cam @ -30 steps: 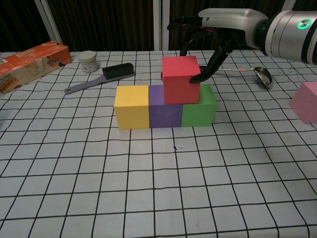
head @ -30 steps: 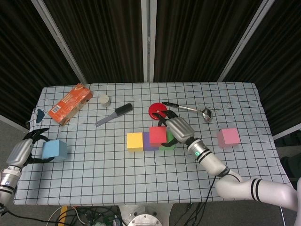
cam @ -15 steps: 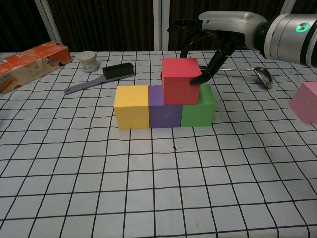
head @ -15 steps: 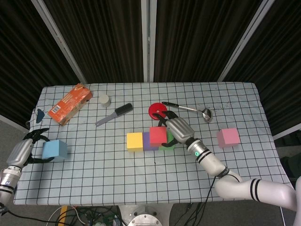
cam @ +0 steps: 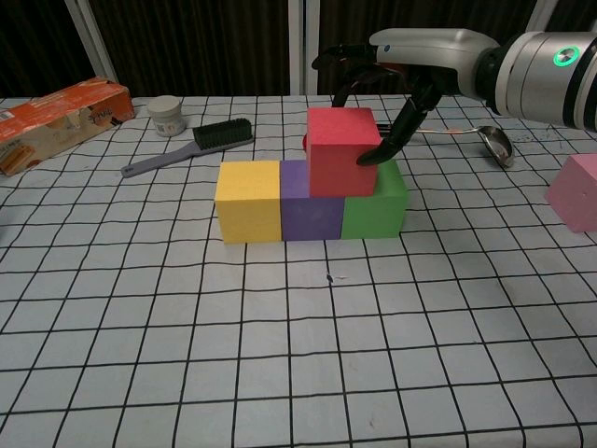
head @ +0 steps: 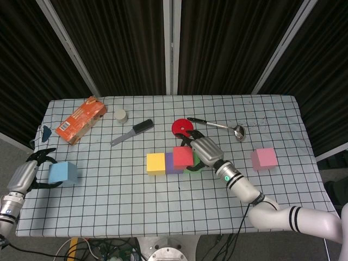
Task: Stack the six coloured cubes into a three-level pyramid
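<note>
At table centre, a base row is laid: yellow cube (cam: 248, 200), purple cube (cam: 311, 207) and green cube (cam: 375, 202), side by side and touching. A red cube (cam: 342, 151) is seated on the second level, over the purple-green seam. It is pinched by the right hand (cam: 384, 93), one fingertip on its right face, the other fingers arched behind its top; release not yet made. Near the left edge, a blue cube (head: 63, 172) sits on the cloth, flanked by the fingers of the left hand (head: 28, 172), which are curved round it; actual contact cannot be told. A pink cube (head: 264, 159) lies well apart on the right. Judged roughly half done: one second-level cube and the cap remain.
</note>
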Controlling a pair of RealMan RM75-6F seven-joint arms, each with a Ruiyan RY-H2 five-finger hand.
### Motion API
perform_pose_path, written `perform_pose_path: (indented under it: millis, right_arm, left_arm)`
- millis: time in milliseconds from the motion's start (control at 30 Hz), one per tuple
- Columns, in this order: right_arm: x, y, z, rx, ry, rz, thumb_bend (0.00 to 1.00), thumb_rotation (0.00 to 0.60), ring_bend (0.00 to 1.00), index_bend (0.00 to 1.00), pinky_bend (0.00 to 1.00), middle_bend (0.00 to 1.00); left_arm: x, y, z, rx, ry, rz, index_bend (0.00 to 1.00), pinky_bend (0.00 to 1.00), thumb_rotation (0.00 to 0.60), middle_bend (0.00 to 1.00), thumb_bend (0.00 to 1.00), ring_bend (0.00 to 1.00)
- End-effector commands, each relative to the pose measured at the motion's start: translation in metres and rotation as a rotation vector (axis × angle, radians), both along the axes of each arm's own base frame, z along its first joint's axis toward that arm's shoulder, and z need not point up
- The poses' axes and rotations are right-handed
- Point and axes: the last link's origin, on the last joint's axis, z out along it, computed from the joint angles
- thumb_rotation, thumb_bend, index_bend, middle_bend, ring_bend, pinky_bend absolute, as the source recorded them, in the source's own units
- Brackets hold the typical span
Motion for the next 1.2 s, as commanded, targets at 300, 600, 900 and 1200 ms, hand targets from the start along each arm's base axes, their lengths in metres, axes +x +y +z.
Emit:
perform_pose_path:
  millis: [300,600,900,1200]
  right_arm:
    - [0.0,0.002,0.005,0.007,-0.014,0.005,0.0,0.6,0.0,0.0,0.0,0.05]
    - [0.0,0.004,0.061,-0.126,-0.148,0.008,0.0,0.6,0.0,0.0,0.0,0.01]
    - [-0.042,0.006,0.133,-0.309,-0.361,-0.071,0.0,0.6,0.0,0.0,0.0,0.0]
    - [-0.073,0.023,0.163,-0.361,-0.423,-0.098,0.0,0.6,0.0,0.0,0.0,0.0]
  left_arm:
    - [0.001,0.0,0.004,0.012,-0.003,-0.002,0.13,0.08,0.6,0.4,0.09,0.08]
    - [0.038,0.003,0.016,0.041,-0.148,-0.055,0.13,0.08,0.6,0.4,0.09,0.08]
    - [0.123,0.018,0.015,0.037,-0.142,-0.149,0.13,0.09,0.6,0.44,0.09,0.11]
    - [0.192,0.04,-0.017,-0.017,-0.131,-0.194,0.13,0.09,0.6,0.45,0.09,0.13]
